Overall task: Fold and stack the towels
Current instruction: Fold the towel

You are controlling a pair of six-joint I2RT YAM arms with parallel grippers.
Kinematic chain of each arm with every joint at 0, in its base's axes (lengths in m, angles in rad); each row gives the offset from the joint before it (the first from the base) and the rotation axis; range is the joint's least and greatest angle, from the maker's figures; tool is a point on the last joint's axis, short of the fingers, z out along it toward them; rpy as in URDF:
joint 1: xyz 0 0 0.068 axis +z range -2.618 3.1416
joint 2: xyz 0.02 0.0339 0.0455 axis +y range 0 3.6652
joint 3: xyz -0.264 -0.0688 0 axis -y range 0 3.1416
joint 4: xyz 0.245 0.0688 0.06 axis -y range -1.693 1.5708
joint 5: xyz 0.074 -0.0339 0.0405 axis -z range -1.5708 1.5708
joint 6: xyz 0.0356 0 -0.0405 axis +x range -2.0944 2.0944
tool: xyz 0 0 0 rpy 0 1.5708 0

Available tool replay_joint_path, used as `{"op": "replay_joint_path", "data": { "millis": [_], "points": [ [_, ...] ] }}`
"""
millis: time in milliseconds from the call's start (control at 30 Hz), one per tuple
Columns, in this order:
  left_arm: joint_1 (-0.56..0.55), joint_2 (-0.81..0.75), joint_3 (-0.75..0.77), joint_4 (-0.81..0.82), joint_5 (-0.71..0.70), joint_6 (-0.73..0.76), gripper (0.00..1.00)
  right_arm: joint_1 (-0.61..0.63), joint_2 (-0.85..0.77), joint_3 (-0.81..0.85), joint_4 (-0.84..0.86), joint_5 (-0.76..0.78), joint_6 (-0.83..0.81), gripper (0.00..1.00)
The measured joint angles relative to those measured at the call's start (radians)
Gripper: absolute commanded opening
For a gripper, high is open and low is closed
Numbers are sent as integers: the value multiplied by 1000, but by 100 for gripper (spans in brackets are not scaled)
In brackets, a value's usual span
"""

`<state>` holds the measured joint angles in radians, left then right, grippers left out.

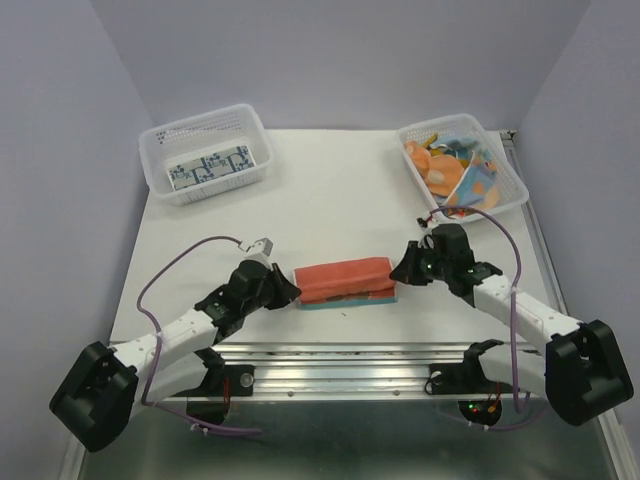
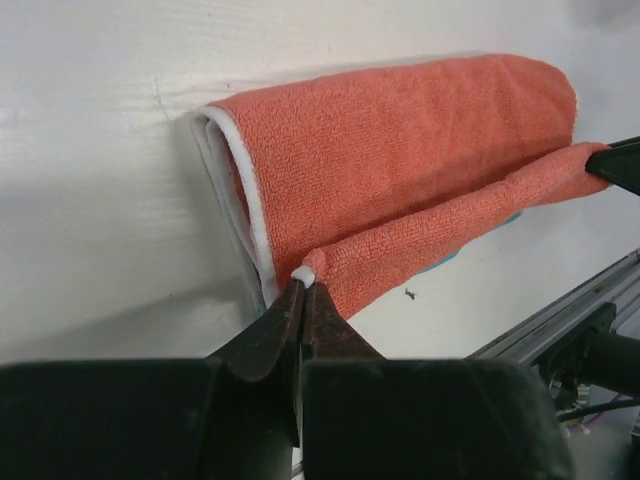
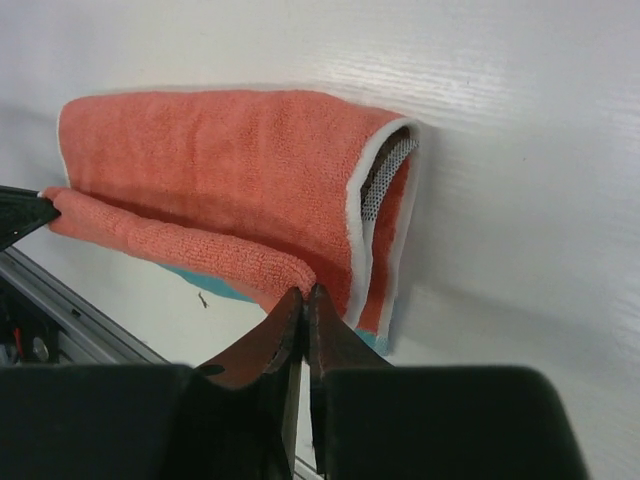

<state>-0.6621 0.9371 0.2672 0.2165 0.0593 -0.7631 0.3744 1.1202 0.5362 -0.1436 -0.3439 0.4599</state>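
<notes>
A folded orange-red terry towel (image 1: 345,280) lies near the middle of the counter's near edge, between the black left gripper (image 1: 290,293), which pinches its left end, and the black right gripper (image 1: 398,270), which pinches its right end. A white perforated plastic basket (image 1: 222,187) in the far left corner holds a blue-white patterned towel (image 1: 210,165). A second white basket (image 1: 433,123) in the far right corner holds a heap of mixed-print towels (image 1: 455,165).

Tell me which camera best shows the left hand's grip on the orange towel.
Left wrist: the left hand pinches a corner of the orange towel. Top view shows it too small; right wrist shows only its tip.
</notes>
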Motion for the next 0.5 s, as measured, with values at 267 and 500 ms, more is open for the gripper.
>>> {"op": "replay_joint_path", "data": {
  "millis": [267,500],
  "points": [
    [-23,-43,-32,-37,101,-28,99,0,-30,-108,-8,-47,52,94],
    [-45,-177,-34,-110,81,-45,99,0,-106,-115,-32,-55,80,100]
  ]
}}
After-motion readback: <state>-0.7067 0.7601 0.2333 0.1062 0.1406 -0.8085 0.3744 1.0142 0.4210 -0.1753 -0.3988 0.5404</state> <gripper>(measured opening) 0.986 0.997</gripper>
